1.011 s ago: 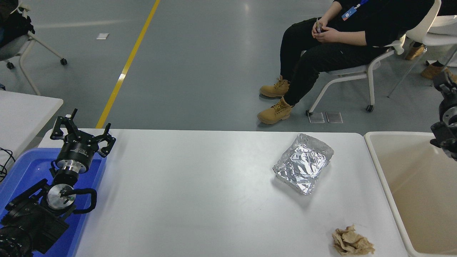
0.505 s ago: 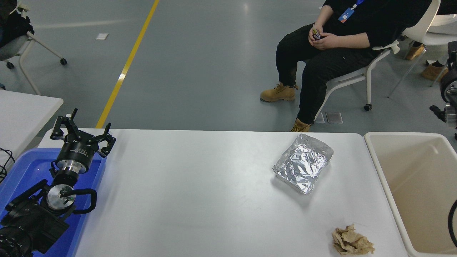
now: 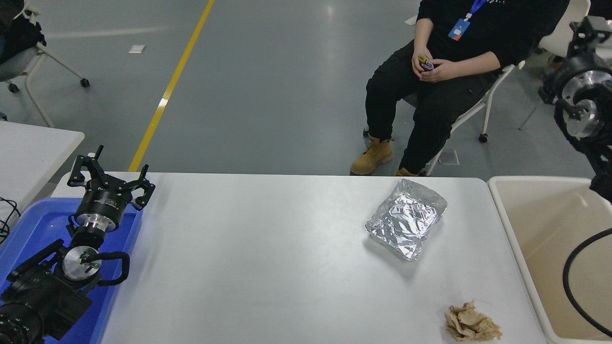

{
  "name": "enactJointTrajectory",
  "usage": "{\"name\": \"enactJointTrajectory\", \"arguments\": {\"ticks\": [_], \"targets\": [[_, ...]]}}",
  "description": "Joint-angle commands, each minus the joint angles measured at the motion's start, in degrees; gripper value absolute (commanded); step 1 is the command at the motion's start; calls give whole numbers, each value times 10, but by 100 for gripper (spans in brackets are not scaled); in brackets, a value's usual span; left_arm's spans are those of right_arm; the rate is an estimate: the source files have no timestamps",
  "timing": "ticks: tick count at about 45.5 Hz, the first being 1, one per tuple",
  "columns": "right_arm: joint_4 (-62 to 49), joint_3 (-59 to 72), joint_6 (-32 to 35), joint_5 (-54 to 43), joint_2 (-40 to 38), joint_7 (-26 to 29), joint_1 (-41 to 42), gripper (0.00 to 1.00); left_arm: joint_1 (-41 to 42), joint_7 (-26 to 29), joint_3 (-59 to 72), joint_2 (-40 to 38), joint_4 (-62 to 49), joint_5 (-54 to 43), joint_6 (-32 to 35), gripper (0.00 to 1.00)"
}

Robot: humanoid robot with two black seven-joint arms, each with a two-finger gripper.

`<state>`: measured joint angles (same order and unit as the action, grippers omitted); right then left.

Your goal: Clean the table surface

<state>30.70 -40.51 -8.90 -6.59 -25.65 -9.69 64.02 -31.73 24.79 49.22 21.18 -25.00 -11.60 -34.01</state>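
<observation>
Foil, crumpled into a shallow tray (image 3: 406,219), lies where it lay a second ago on the right half of the table surface (image 3: 267,258), and the wad of brown paper (image 3: 472,324) sits untouched at the near right corner. What has changed is the right arm (image 3: 581,107): a second ago only a dark joint hung low over the beige bin (image 3: 516,239); now its silver-capped wrist has risen high at the far right edge, above the bin and well clear of the table. I cannot tell whether its gripper is spread or pressed together. I judge it is between pieces of rubbish, with two left to clear. The left gripper (image 3: 111,181) stays parked at the far left, fingers spread, over the blue plastic bin (image 3: 28,224). Beyond the table, the seated person (image 3: 449,71) has moved both feet nearer to it.
</observation>
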Motion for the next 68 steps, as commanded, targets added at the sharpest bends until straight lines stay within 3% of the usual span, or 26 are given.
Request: {"name": "enactJointTrajectory", "arguments": {"ticks": [1,34,51,68], "targets": [[38,-100,53,1,21,-2,-52,99,0,0,0,0,0,0,0,100],[-17,-114,155,0,78,-105,-230,99,0,0,0,0,0,0,0,100],[-37,-100,164,0,85,-114,-226,99,0,0,0,0,0,0,0,100],[-108,8,160,5,72,-113,-147,99,0,0,0,0,0,0,0,100]]}}
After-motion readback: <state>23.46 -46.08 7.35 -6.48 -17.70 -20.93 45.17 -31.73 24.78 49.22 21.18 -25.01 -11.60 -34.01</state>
